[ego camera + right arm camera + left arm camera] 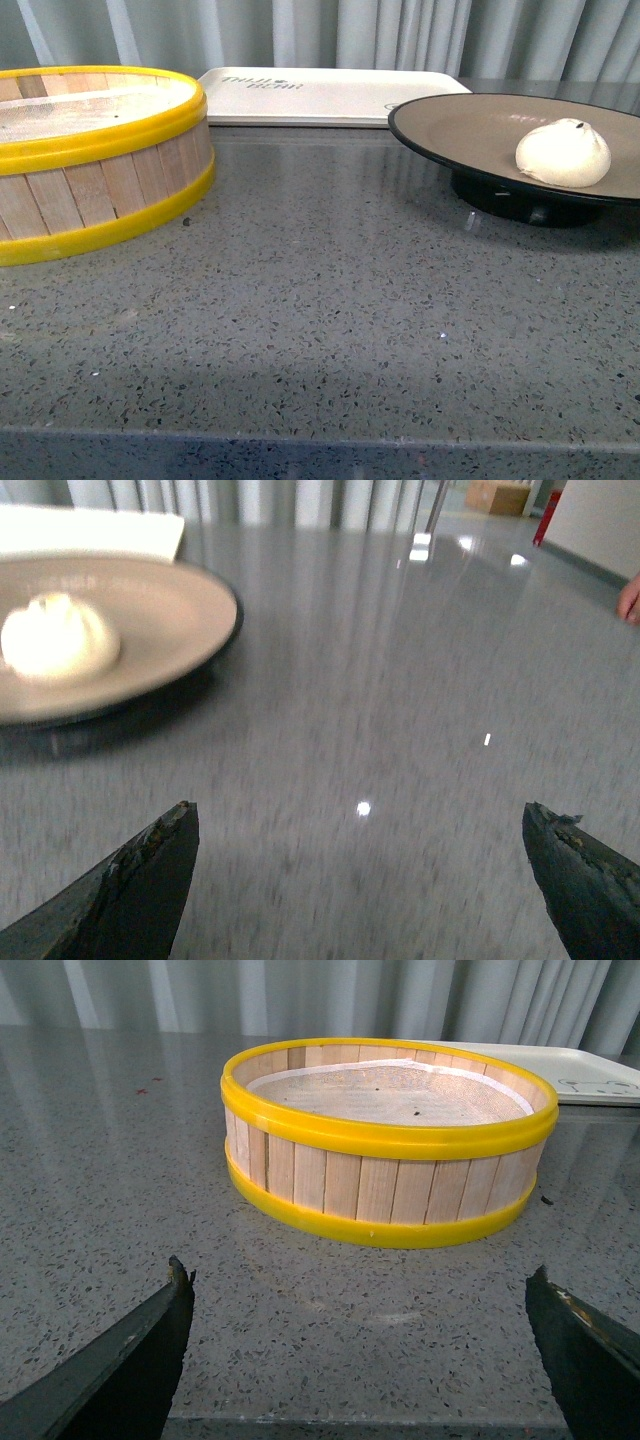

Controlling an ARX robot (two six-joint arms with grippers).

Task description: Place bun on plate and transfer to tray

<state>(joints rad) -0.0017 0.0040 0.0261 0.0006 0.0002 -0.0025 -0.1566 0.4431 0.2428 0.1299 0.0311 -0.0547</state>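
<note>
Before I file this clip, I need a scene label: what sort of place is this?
Likely a staged food-serving counter, perhaps a lab: speckled grey stone countertop, wooden steamer basket, a bun on a plate, curtains behind.

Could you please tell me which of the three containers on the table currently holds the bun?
The black-rimmed brown plate holds the bun; the yellow-rimmed steamer basket and the white tray show none.
</note>
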